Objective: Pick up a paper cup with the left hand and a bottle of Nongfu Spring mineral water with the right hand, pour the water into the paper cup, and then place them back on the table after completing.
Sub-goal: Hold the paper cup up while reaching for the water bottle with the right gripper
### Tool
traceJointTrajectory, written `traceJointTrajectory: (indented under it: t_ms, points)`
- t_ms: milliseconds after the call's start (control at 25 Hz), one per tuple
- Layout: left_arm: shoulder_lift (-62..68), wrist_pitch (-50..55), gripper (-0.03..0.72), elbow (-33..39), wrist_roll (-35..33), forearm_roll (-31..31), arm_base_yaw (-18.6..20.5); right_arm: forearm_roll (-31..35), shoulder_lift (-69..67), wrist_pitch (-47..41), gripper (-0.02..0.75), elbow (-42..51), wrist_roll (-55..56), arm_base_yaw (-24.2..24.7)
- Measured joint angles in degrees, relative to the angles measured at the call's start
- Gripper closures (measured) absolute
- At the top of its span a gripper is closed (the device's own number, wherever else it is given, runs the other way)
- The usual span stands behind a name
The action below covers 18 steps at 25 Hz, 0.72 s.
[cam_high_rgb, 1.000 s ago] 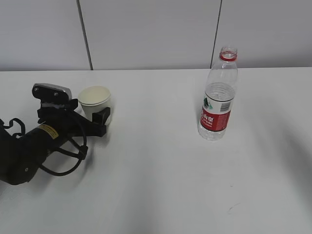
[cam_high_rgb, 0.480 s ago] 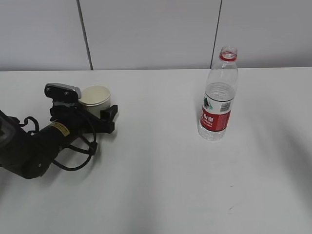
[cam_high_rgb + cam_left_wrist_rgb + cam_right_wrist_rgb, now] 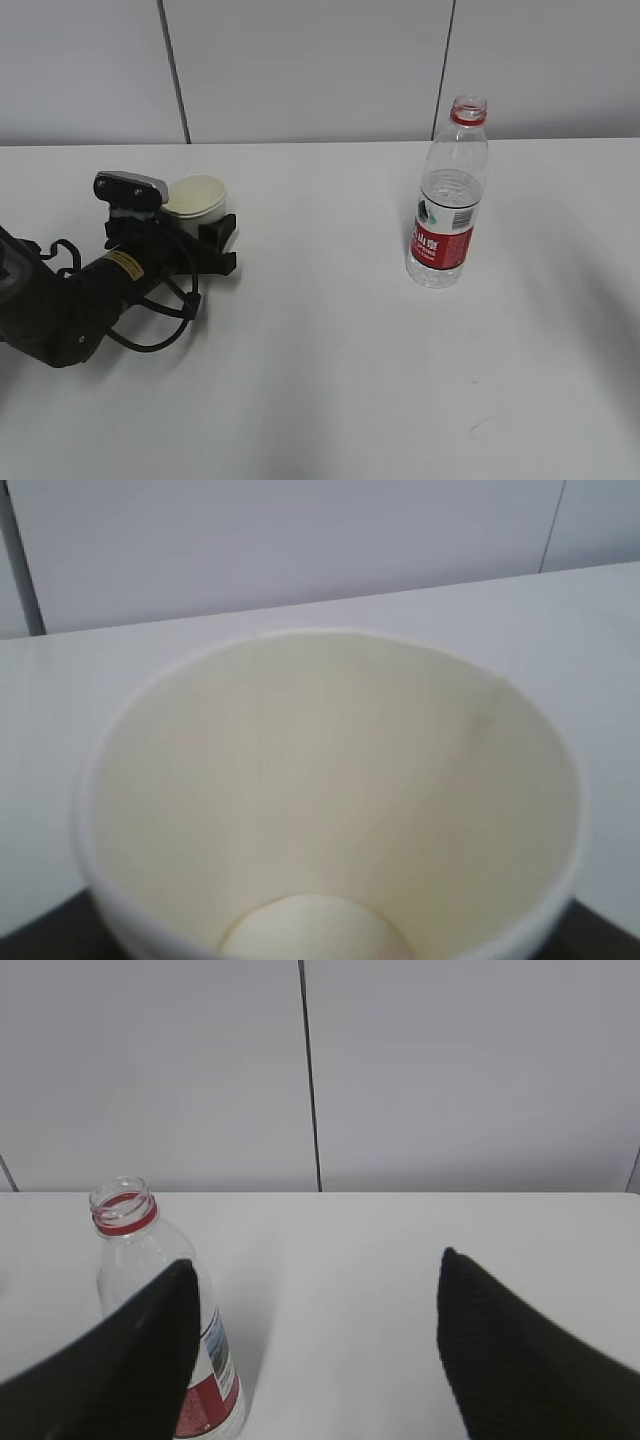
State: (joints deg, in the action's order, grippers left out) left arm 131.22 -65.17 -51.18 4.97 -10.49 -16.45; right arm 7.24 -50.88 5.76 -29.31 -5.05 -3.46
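A white paper cup (image 3: 195,198) stands on the white table (image 3: 320,360) at the left. My left gripper (image 3: 196,236) is around it, one finger (image 3: 226,230) against its right side and the jaws closing on it. In the left wrist view the empty cup (image 3: 330,800) fills the frame. The Nongfu Spring bottle (image 3: 447,200), uncapped, with a red neck ring and a red label, stands upright at the right, holding clear water (image 3: 436,270). My right gripper (image 3: 316,1260) is wide open and empty. The bottle (image 3: 130,1250) stands partly behind its left finger (image 3: 130,1360).
A grey panelled wall (image 3: 320,70) runs along the table's far edge. A small dark scuff mark (image 3: 478,425) lies near the front right. My right arm is out of the exterior view.
My left gripper slid forward around the paper cup, then its right finger moved in against the cup's side. The bottle has not moved.
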Motion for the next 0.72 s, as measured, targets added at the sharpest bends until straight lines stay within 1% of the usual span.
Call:
traceJointTrajectory:
  t_ms: [120, 280, 440, 520, 600, 680, 720]
  points:
    - [0.00, -0.11, 0.284, -0.05, 0.00, -0.03, 0.00, -0.12, -0.22, 0.50, 0.189, 0.34, 0.00, 0.00]
    - [0.00, -0.11, 0.293, -0.05, 0.00, -0.10, 0.00, -1.44, -3.15, 3.91, 0.189, 3.39, 0.24, 0.00]
    - [0.00, -0.16, 0.293, -0.05, 0.01, -0.10, 0.00, -3.66, -6.42, 12.33, 0.189, 7.39, 1.52, 0.00]
    - [0.00, -0.16, 0.293, -0.05, 0.01, -0.10, 0.00, -7.94, -8.20, 16.82, 0.189, 8.43, 5.05, 0.00]
    - [0.00, -0.16, 0.293, -0.05, 0.01, -0.10, 0.00, -16.03, -10.59, 20.83, 0.189, 9.15, 10.11, 0.00]
    - [0.00, -0.16, 0.293, -0.05, 0.01, -0.13, 0.00, -22.78, -13.95, 25.21, 0.189, 9.40, 14.40, 0.00]
    - [0.00, -0.16, 0.293, -0.05, 0.01, -0.13, 0.00, -24.63, -15.49, 26.93, 0.189, 9.40, 15.41, 0.00]
